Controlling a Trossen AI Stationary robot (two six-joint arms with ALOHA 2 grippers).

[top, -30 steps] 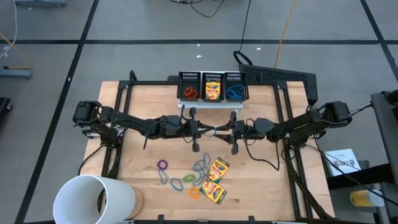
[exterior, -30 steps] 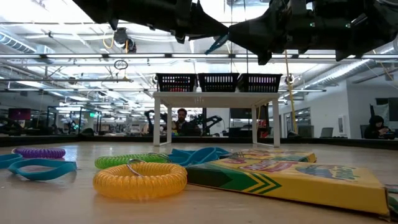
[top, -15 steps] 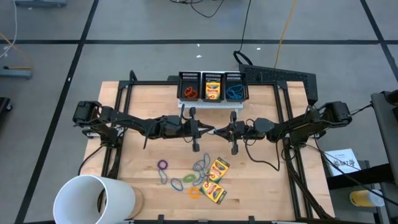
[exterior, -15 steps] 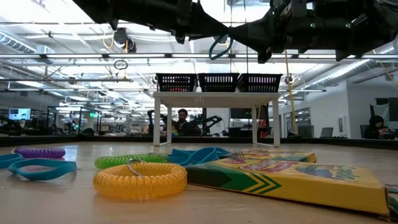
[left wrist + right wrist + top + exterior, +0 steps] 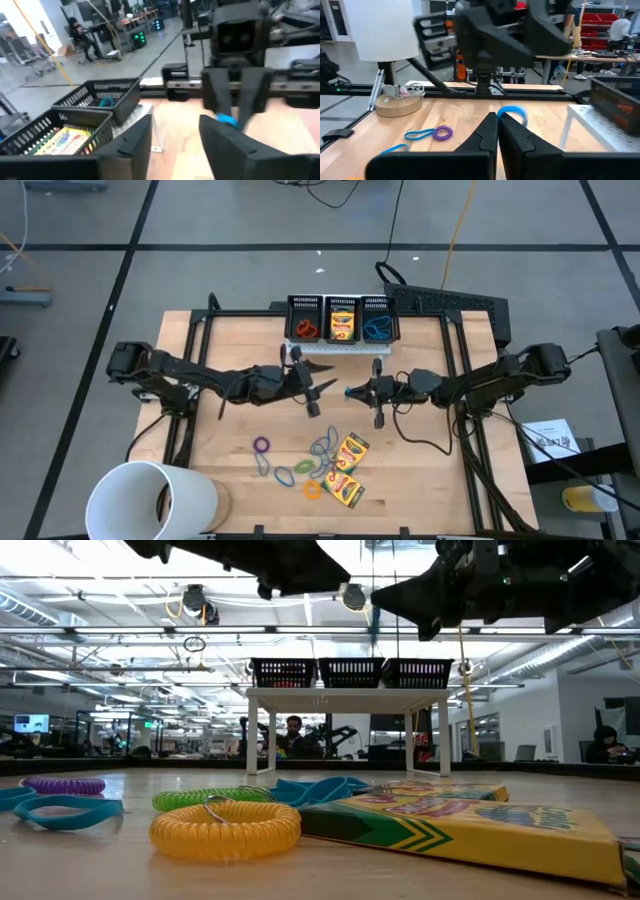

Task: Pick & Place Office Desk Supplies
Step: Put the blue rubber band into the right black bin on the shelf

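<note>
- A light wooden table (image 5: 420, 470) stands on a grey floor; the low view shows an open workshop behind it.
- Three black mesh bins (image 5: 342, 319) sit on a white stand at the table's far edge, holding an orange band, a crayon box and a blue band.
- The left gripper (image 5: 327, 387) hovers above mid-table, its fingers (image 5: 131, 145) spread apart and holding nothing.
- The right gripper (image 5: 349, 392) faces it, fingers pressed together on a blue rubber band (image 5: 512, 112).
- More rubber bands (image 5: 300, 463) and two crayon boxes (image 5: 345, 470) lie near the table's front.
- A lamp with a large white shade (image 5: 150, 498) stands at the front left corner.
</note>
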